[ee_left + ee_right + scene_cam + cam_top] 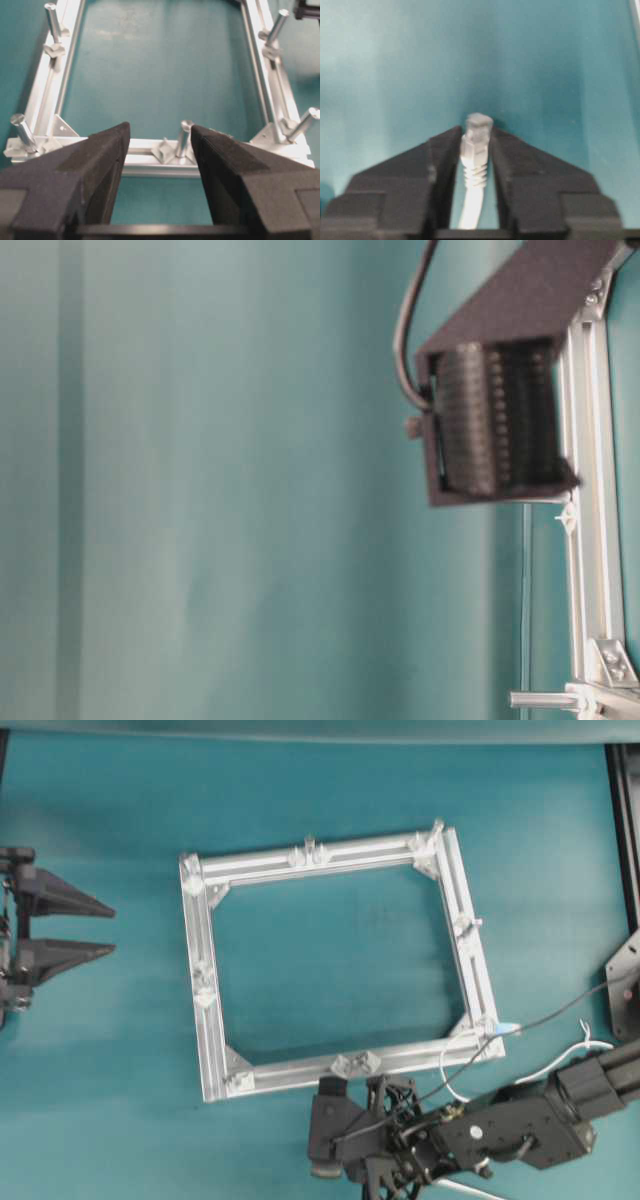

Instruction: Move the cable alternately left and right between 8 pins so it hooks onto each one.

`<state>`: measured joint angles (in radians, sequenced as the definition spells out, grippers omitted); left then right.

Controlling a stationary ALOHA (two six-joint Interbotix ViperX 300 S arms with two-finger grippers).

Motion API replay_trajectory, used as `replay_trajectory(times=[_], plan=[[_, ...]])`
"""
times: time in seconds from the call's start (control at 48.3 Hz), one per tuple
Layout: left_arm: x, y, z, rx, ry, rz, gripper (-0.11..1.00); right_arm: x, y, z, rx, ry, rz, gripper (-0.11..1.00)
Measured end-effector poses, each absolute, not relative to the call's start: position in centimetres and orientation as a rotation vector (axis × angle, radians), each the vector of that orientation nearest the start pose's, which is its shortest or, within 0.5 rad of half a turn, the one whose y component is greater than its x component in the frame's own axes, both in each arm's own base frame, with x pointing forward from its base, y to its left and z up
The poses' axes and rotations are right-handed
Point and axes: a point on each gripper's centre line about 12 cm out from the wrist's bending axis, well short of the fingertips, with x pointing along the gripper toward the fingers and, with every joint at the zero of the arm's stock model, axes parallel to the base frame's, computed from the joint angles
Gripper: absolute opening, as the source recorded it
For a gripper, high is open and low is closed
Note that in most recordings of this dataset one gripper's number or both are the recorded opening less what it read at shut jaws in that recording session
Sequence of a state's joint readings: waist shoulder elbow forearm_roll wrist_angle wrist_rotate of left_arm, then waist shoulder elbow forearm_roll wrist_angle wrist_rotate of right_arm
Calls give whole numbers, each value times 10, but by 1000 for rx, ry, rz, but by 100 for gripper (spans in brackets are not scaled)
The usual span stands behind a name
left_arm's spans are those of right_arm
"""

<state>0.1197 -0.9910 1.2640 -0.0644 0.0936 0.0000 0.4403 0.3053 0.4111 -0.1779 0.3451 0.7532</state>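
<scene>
A square aluminium frame [205, 1020] lies flat near the middle of the teal counter [120, 1100], with small upright pins on bracket bases spaced along its bars and at its corners, one of them at mid-length of the frame's left bar [204, 982]. In the left wrist view five of these pins stand clear, among them one on the near bar [184, 136] that shows between the fingers.

The left end effector [108, 930] sits by the left edge of the counter, well apart from the frame, its two dark fingers spread wide with nothing between them.

The right end effector [476, 131] is by the counter's near edge, just outside the frame's near bar. In its wrist view the fingers are drawn in against the plug end of the white cable [474, 172], which lies between them with the clear plug [478, 126] poking out past the fingertips; it is gripping the cable there. In the overhead view the cable [572, 1057] trails from that arm toward the right edge of the counter, looping near the frame's near-right corner. From these views I cannot tell whether it touches any pin there.

The table-level view shows only a dark ribbed part of an arm [497, 420] close up beside a frame bar.
</scene>
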Motion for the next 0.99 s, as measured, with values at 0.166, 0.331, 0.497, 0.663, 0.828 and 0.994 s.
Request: replay_trajectory(times=[0.166,0.331,0.497,0.663,0.828,0.994], plan=[[164,16,216,-82,338,105,54,392,179,96,239,1122,13,18],[152,14,217,-83,320,100,54,390,183,97,227,1138,10,18],[144,13,209,-84,337,98,54,390,182,98,222,1131,15,18],[142,13,205,-83,332,96,54,379,187,113,207,1110,41,18],[141,13,203,-85,331,99,54,365,180,145,280,1078,3,18],[141,13,200,-88,329,98,54,343,158,158,344,1085,-142,18]])
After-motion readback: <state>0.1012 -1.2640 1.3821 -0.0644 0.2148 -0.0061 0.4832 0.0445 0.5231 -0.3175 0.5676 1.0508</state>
